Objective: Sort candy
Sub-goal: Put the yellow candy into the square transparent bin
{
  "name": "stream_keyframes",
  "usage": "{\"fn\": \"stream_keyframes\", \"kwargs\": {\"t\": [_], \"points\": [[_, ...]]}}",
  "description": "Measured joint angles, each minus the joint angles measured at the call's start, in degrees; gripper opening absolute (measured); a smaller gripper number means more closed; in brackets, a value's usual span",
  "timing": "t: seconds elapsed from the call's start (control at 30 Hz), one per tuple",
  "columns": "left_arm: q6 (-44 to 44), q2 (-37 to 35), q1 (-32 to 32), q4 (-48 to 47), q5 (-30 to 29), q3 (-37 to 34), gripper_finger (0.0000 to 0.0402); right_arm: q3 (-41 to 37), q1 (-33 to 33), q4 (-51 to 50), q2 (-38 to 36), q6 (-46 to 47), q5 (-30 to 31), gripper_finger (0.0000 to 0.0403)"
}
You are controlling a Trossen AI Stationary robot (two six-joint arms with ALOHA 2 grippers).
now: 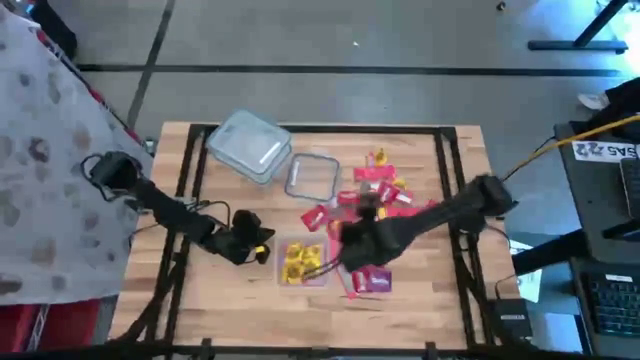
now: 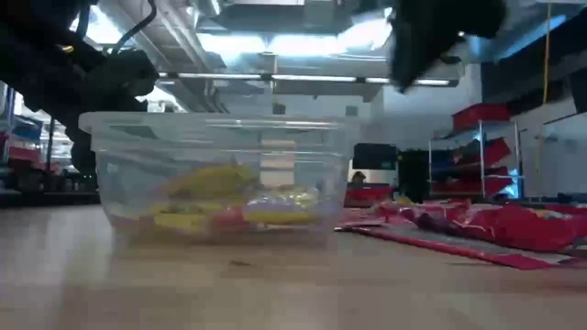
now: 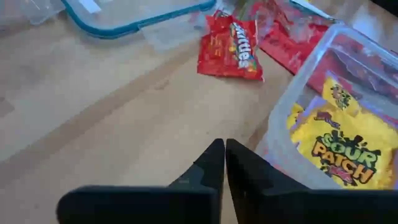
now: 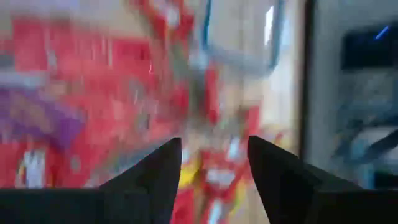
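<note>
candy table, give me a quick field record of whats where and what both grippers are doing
surface: wooden table
sorted so far: yellow candy packets in a clear tub
unsorted: pile of red candy packets, purple packets near the front edge
stray piece: one red packet lying alone on the wood
other containers: empty clear tub, lid beside it
left gripper: shut, empty, beside the yellow tub
right gripper: open, nothing between its fingers, over the red pile
</note>
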Motion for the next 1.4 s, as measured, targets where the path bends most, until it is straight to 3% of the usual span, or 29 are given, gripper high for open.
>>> {"fn": "stream_keyframes", "kwargs": {"t": [0.13, 0.23, 0.43, 0.67, 0.8, 1.0, 1.13, 1.3, 1.4], "points": [[0.24, 0.0, 0.0, 0.0, 0.0, 0.0, 0.0, -16.98, -4.89, 16.41, -8.12, 1.43, -8.6, 0.0172], [0.38, 0.0, 0.0, 0.02, -0.02, 0.0, 0.0, -25.82, -7.42, 27.45, -10.12, 0.29, -14.89, 0.0172], [0.43, 0.0, 0.0, -0.1, -0.02, 0.0, 0.0, -35.26, -9.28, 32.37, -9.19, 0.24, -11.62, 0.0172], [0.38, 0.0, 0.11, -0.02, 0.0, 0.0, 0.0, -39.39, -9.85, 37.42, -9.64, 0.94, -11.98, 0.0165], [0.36, 0.0, 0.11, 0.0, -0.02, 0.0, 0.0, -39.79, -9.89, 39.33, -9.63, 1.3, -13.59, 0.0124], [-0.16, 0.0, 0.02, 0.04, 0.02, 0.0, 0.0, -39.49, -9.82, 38.92, -9.38, 4.63, -13.09, 0.0012], [-0.12, 0.0, 0.02, 0.05, 0.42, 0.0, 0.0, -34.91, -7.5, 33.05, -9.32, 6.27, -12.92, 0.0003], [-0.1, 0.0, 0.02, 0.01, 0.42, 0.0, 0.0, -22.06, -3.53, 20.66, -10.52, 6.32, -7.13, 0.0], [-0.11, 0.0, 0.02, -0.09, 0.43, 0.0, 0.0, -14.88, -2.03, 19.53, -10.4, 4.83, -5.72, 0.0]]}}
